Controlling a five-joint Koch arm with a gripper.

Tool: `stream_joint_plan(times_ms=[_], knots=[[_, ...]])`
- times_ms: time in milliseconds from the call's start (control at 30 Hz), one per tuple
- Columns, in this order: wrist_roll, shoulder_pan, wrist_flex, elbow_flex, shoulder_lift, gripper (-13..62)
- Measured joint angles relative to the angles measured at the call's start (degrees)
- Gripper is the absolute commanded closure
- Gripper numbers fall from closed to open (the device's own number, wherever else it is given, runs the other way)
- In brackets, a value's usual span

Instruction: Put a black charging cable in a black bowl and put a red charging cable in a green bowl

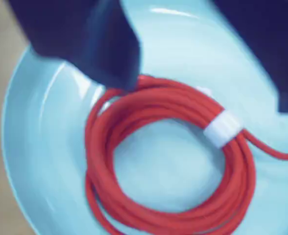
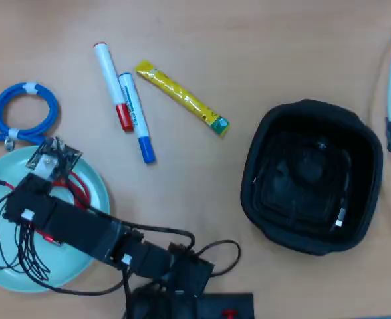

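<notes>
Red charging cable (image 1: 168, 161) lies coiled inside green bowl (image 1: 46, 147).

Two cameras, one shared dish

The wrist view looked closely down into the green bowl (image 1: 41, 147); the overhead view faced straight down over the whole table (image 2: 249, 40), bowl (image 2: 96, 206) included.

Red charging cable (image 1: 168, 161), white band (image 1: 223, 128); pale green bowl (image 1: 46, 147)

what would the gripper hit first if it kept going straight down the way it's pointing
Most likely the red charging cable, coiled in the green bowl right under the gripper. One dark finger already overlaps the coil's top edge in the wrist view, though blur hides whether they touch.
</notes>
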Motion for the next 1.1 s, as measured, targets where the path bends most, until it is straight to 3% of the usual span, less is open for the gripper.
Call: stream_joint_plan(times_ms=[300,533,700,967,1100], knots=[[0.0,15.4,-0.4,-5.1,0.0,19.5],[-0.3,36.5,-2.6,-8.4,0.0,19.5],[-12.7,48.7,-2.8,-7.1,-3.8,18.0],[-18.5,55.5,-17.1,20.7,-5.4,11.6],[-18.6,57.5,-30.5,41.0,3.9,11.6]])
